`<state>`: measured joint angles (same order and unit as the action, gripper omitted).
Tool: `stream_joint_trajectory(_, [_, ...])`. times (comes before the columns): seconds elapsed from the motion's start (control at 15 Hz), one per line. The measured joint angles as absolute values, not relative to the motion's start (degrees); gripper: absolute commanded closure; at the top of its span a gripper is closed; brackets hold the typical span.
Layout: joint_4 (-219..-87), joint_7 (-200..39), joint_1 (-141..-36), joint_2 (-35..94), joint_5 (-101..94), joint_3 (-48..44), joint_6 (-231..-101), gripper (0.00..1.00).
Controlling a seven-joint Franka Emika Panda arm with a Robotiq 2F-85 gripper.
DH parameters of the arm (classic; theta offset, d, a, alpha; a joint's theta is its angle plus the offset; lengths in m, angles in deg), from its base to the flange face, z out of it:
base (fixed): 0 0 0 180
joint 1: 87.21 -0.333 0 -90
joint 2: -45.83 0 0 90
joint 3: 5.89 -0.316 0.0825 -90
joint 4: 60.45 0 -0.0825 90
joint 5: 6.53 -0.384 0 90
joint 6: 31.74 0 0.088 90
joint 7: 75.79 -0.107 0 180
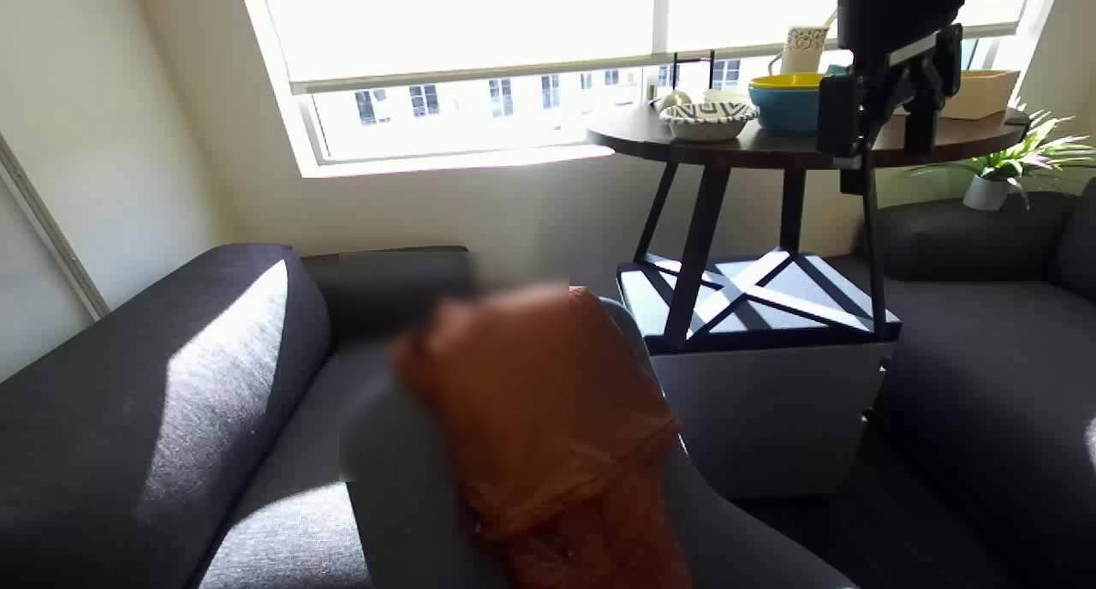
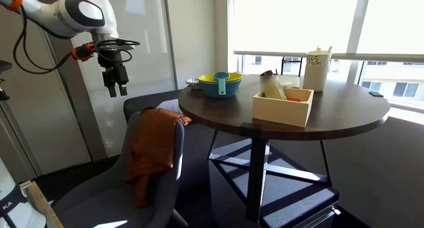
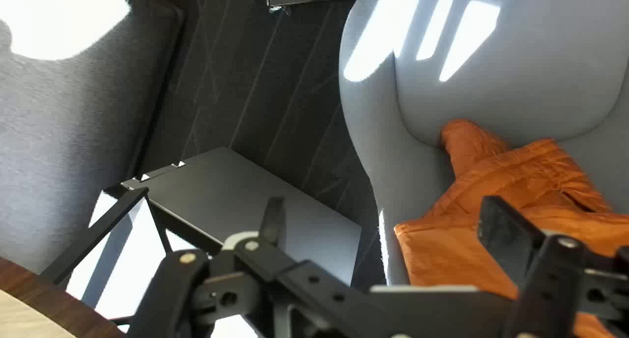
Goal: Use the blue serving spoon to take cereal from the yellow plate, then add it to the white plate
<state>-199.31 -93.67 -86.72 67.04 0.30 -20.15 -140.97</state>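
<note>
The arm (image 2: 63,17) reaches out and bends, its claw (image 2: 118,90) (spread wide) pointing down, well apart from the spoon (image 2: 222,86) on the rim of the yellow plate (image 2: 207,78).

The arm (image 2: 61,17) is white and rounded, with an orange band (image 2: 16,1), a dark oval panel (image 2: 72,8) framing a pale disc (image 2: 90,10), and black cables (image 2: 61,63) that loop to an orange-and-black fitting (image 2: 83,51). Its white base (image 2: 30,217) carries a dark stripe (image 2: 18,196), the letters "KA" (image 2: 7,205) in white. The gripper (image 2: 118,90) is matte black and angular, its jointed links (image 3: 295,276) studded with brassy and silvery screws (image 3: 187,258) and pierced by small round holes (image 3: 228,298), the fingers (image 2: 113,91) ending in flat dark pads (image 3: 273,220).
</note>
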Motion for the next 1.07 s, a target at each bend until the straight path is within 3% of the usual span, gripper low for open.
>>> stream_joint_trajectory(0.73, [-199.3,-93.7,-87.0,67.0,0.3,-19.7,-141.0,0.0])
stream_joint_trajectory(1.07, [-199.8,-93.3,-86.7,67.0,-1.1,-13.7,-140.9,0.0])
